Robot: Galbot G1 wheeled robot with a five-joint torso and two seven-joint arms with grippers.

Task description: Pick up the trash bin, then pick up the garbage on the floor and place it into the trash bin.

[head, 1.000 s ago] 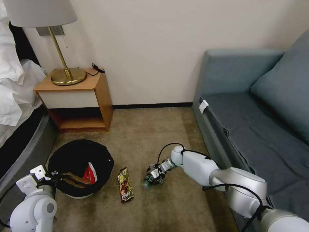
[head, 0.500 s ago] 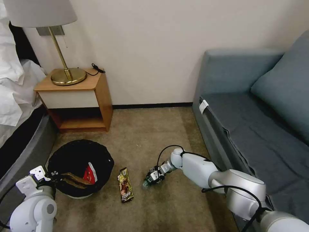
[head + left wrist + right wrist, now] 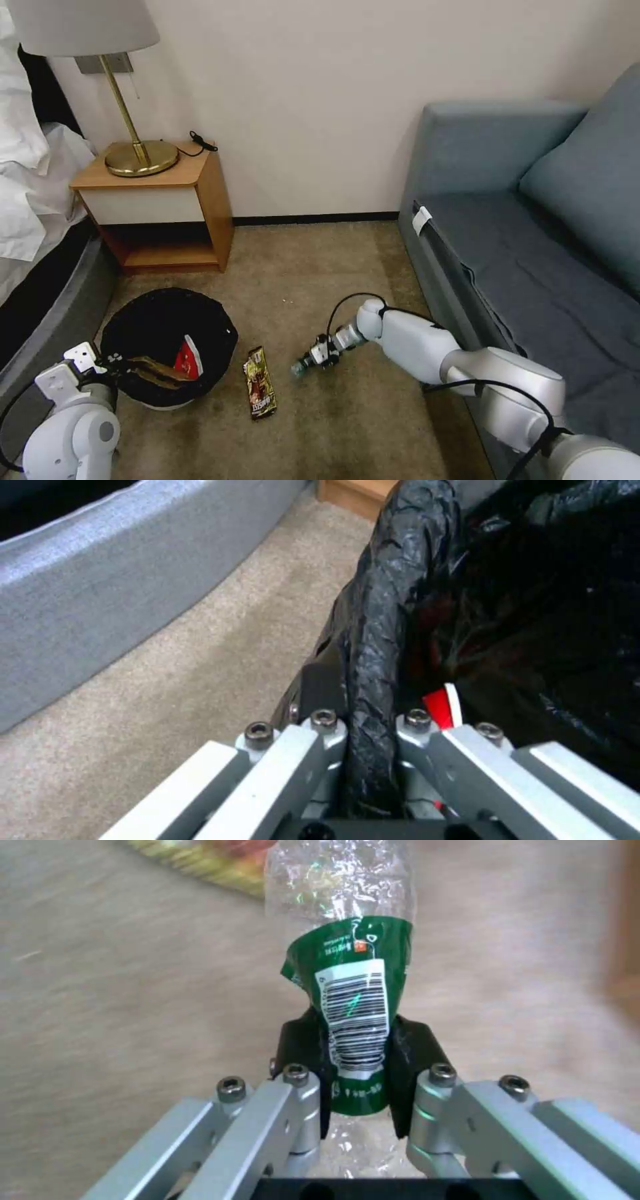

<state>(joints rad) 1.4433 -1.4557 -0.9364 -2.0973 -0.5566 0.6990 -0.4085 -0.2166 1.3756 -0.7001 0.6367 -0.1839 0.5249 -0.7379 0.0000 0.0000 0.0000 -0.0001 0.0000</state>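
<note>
The trash bin [image 3: 167, 333], white with a black bag over its rim, stands on the carpet at lower left. My left gripper [image 3: 110, 365] is shut on its left rim [image 3: 373, 680]. Inside lie a red-white wrapper [image 3: 189, 357] and brown crumpled paper [image 3: 152, 370]. A brown-yellow snack wrapper [image 3: 259, 383] lies flat on the carpet just right of the bin. My right gripper [image 3: 308, 360] is shut on a crushed clear bottle with a green label [image 3: 347, 990], held just above the carpet right of the snack wrapper; the bottle [image 3: 298, 367] points toward the bin.
A wooden nightstand [image 3: 160, 200] with a brass lamp [image 3: 137, 150] stands behind the bin. A bed [image 3: 40, 267] edges the left side. A blue-grey sofa [image 3: 533, 253] fills the right. Open carpet [image 3: 300, 280] lies between them.
My right gripper has lifted slightly off the carpet with the bottle and shifted a little left. The left arm and the bin have not moved.
</note>
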